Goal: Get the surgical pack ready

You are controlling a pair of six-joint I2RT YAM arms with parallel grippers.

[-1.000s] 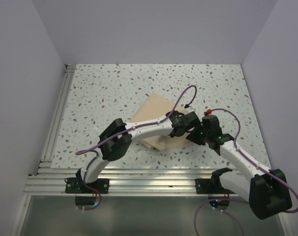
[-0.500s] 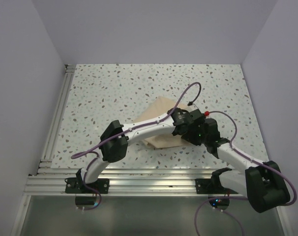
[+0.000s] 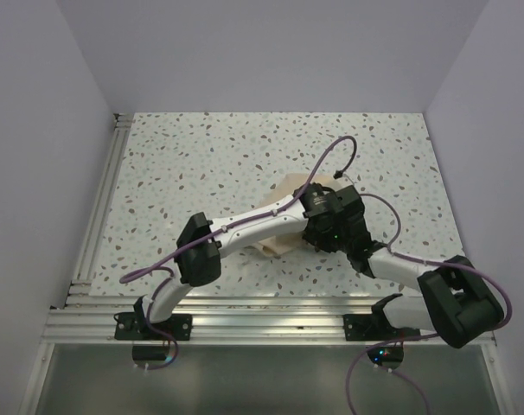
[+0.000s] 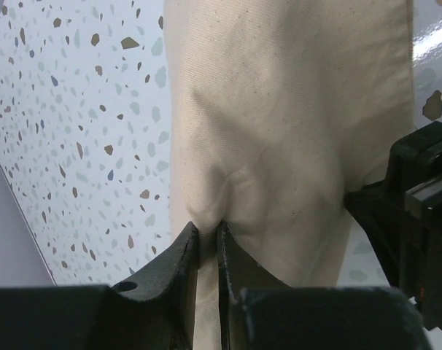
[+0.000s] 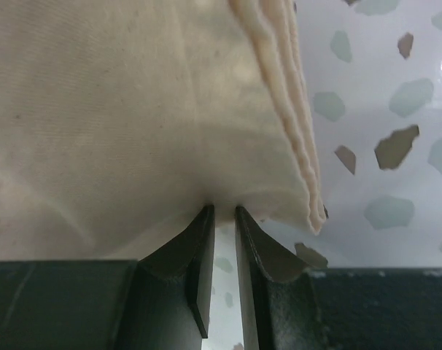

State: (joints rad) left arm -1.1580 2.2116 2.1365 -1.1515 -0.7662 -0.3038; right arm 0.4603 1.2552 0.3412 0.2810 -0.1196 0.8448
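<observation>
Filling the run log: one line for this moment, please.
left gripper: shut on folded tan cloth | right gripper: shut on folded tan cloth

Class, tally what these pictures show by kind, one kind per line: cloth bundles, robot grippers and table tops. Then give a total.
tan cloth bundle: 1
grippers: 2, the left gripper and the right gripper, each with its fingers pinching the bundle
speckled table: 1
Total: 4

Table (image 3: 201, 164): white top with dark speckles.
On table: folded tan cloth (image 3: 286, 188), just right of centre.
</observation>
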